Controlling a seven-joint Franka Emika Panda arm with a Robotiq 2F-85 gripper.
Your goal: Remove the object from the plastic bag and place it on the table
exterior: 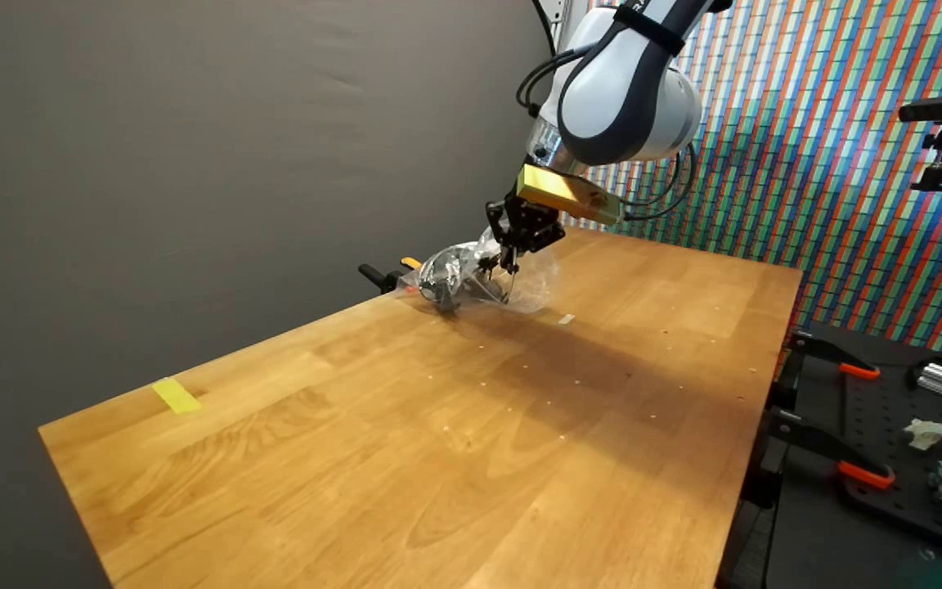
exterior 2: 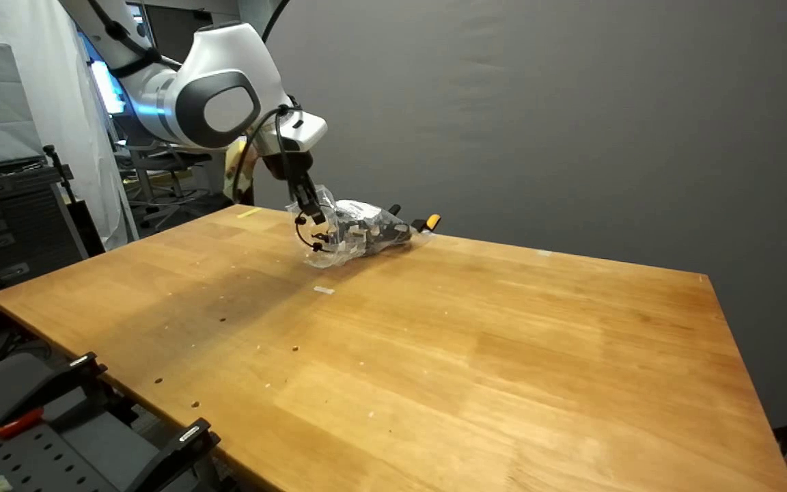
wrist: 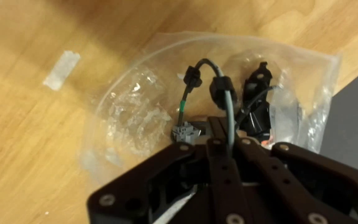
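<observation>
at the plastic bag (wrist: 132, 115), the gripper (wrist: 218, 119) hides part of the cable (wrist: 229, 109) in the wrist view; above the bag, both exterior views crop the arm (exterior: 606, 106).

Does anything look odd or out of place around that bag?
Two things, both in the wrist view. The clear plastic bag seems to reach past the edge of the wooden table, and the cable loops up in front of the gripper instead of lying flat. Nothing looks plainly broken.
</observation>
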